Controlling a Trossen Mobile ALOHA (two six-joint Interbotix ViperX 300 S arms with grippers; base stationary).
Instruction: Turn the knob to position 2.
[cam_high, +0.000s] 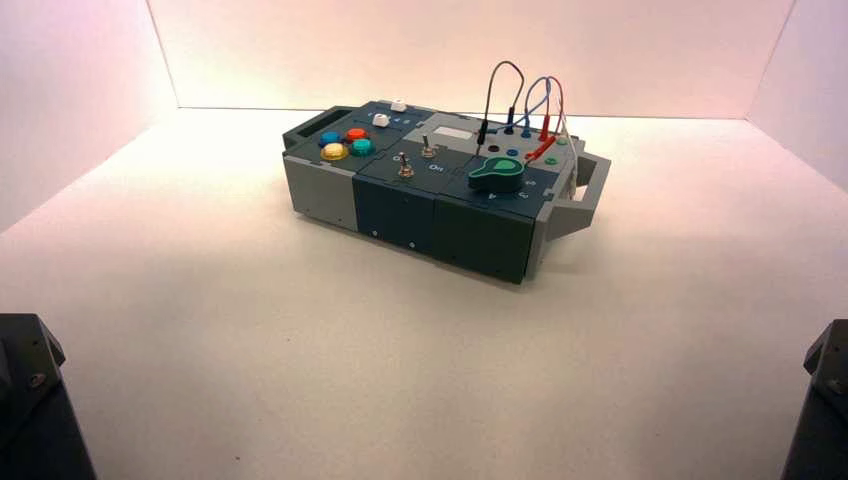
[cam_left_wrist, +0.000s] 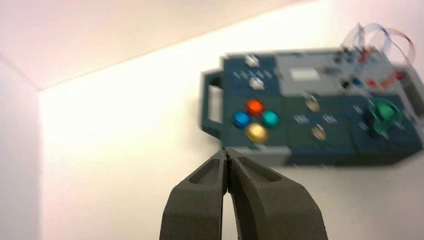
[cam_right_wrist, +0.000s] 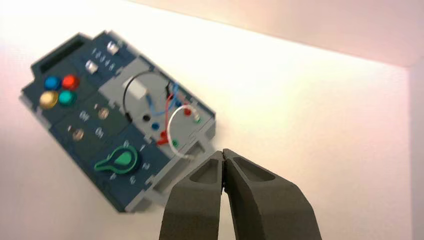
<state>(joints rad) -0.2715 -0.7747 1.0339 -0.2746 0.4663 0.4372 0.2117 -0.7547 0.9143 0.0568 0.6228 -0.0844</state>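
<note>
Currently nothing is gripped: left end effector (cam_left_wrist: 227, 156) and right end effector (cam_right_wrist: 223, 154) are closed, empty; teal-green teardrop knob (cam_right_wrist: 116, 160) sits well ahead, untouched, approach pending.

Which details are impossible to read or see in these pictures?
- Numerals around the knob: blurred in both wrist views, too small in the high view.
- Toggle switch positions: too small and blurred.
- Left gripper and right gripper: outside the high view, which shows only arm bases at its lower corners.

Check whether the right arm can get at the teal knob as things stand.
Probably yes: the knob sits on the box's right end, nothing over it; wires arch behind. Right gripper hangs apart, jaws shut.
</note>
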